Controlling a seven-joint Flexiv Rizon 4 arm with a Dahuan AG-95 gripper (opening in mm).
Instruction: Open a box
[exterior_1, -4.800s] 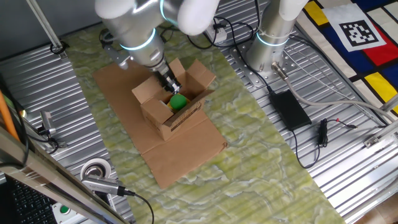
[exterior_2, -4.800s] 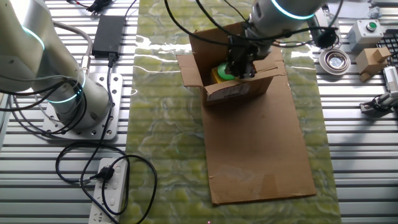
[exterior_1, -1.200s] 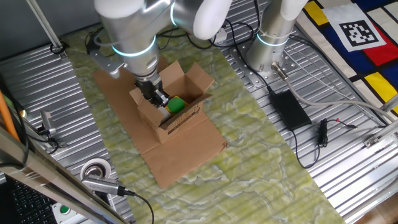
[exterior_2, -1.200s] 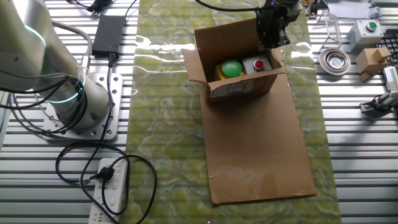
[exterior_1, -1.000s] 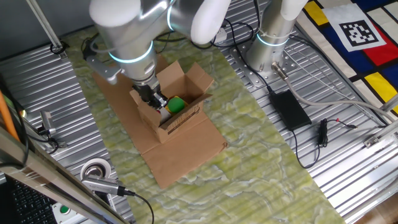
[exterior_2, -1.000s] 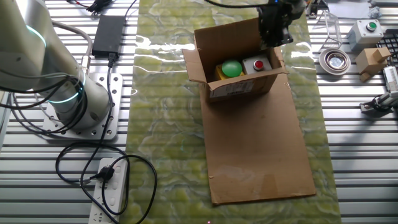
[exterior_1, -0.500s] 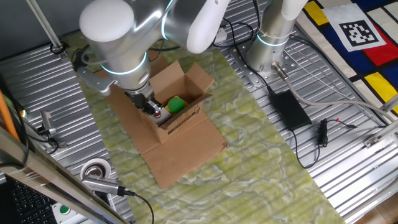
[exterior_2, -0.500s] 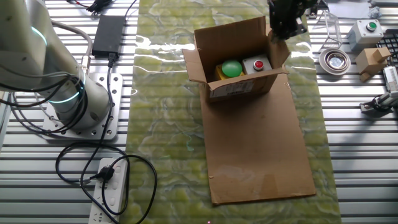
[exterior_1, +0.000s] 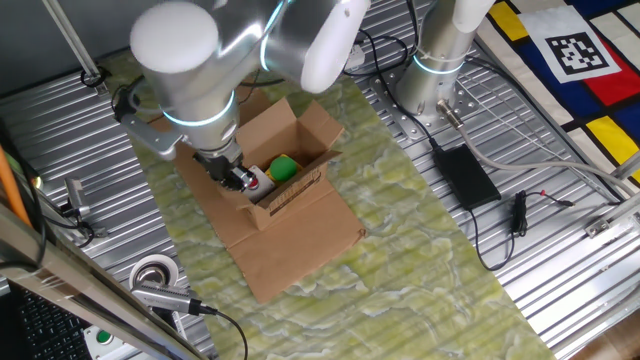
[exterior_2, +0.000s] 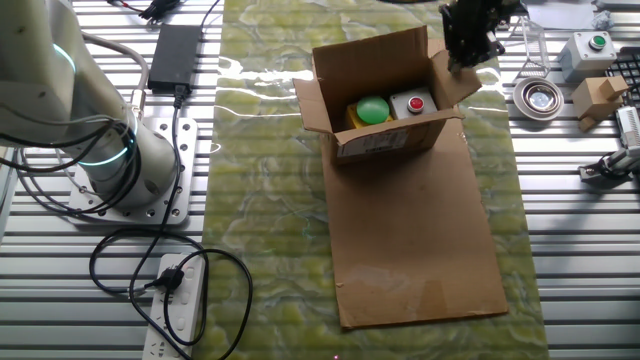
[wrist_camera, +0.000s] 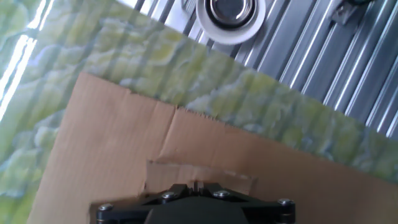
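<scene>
The box (exterior_1: 292, 190) is a small brown carton standing on a flat cardboard sheet, its top flaps spread apart; the other fixed view shows it too (exterior_2: 385, 148). Inside lie a green round thing (exterior_2: 373, 110) and a grey unit with a red button (exterior_2: 413, 103). My gripper (exterior_2: 465, 55) is at the box's right flap (exterior_2: 455, 85), which leans outward. In the hand view the gripper (wrist_camera: 196, 185) has its jaws together on the flap's edge (wrist_camera: 205, 171). In one fixed view the gripper (exterior_1: 235, 178) sits at the box's left side.
The flat cardboard sheet (exterior_2: 410, 240) lies on a green mat. A stack of nested bowls sits right of the box and shows in the hand view (wrist_camera: 230, 12). A second arm's base (exterior_2: 100, 130), a power adapter (exterior_2: 175, 55) and a power strip (exterior_2: 180, 300) stand at the left.
My gripper has left the inside of the box and moved out to its right flap. That flap now leans further outward.
</scene>
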